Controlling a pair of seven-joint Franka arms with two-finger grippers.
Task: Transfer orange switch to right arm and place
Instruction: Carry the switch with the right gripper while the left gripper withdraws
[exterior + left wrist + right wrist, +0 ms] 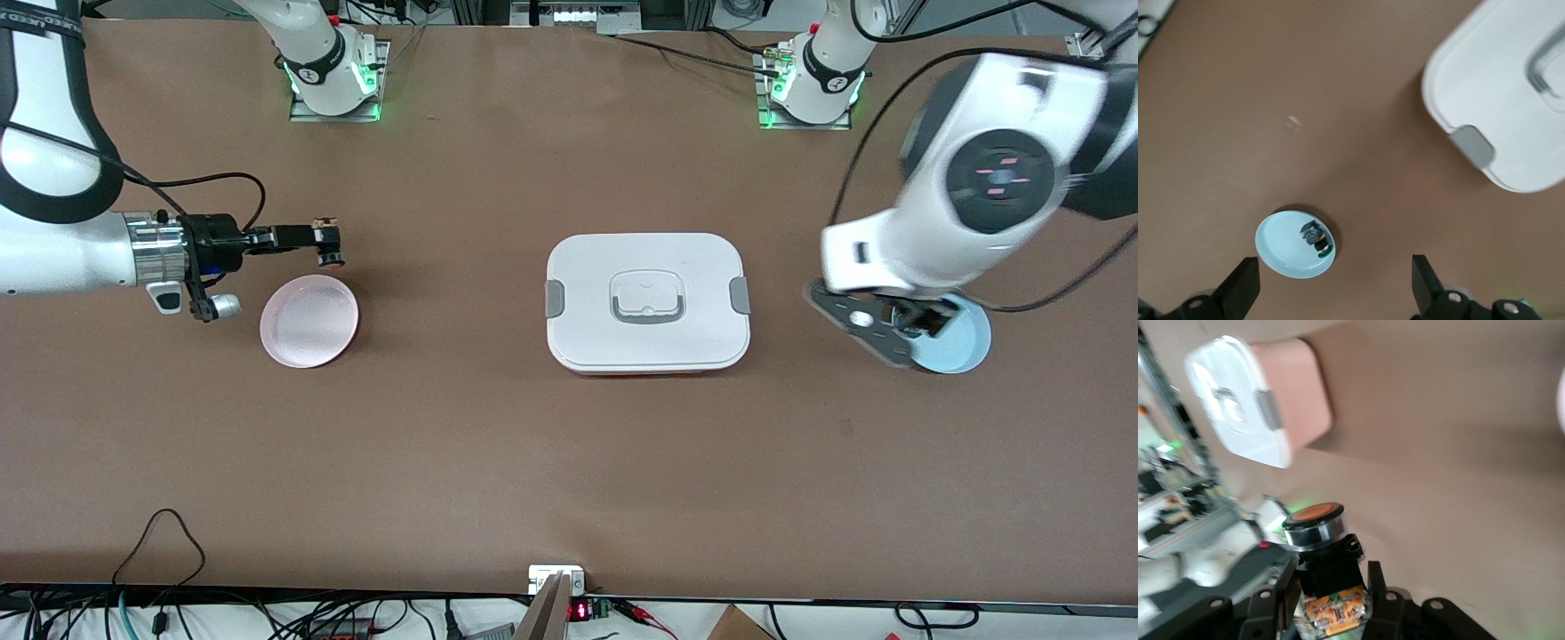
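Looking at this from the front camera outward, the white lunch box [647, 302] with its grey side clips is the landmark, sitting shut in the middle of the brown table [533, 462].

Toward the right arm's end of the table from the lunch box sits a pink dish [309, 320], bare on top. My guess is that's the drop spot, since the right gripper [327, 244] hangs over the table just past the dish's rim, on the robots' side. It's clamped on the orange switch [1323, 550]: the right wrist view shows the black body pinched between the fingers [1275, 607], orange cap and chrome ring sticking out past the tips, tan terminals down in the jaws. Gripping by the body makes sense, since it leaves the cap free and the switch can be let go cleanly. So the handover part looks done and only the placing is left, I'd say.

Toward the left arm's end from the lunch box is a light blue dish [1295, 244] with a small dark part in it. It might be the green-capped switch [1317, 239], but it's too blurry to swear to. The left gripper [1331, 287] is over that dish, jaws spread wide, holding nothing, moving quickly away.
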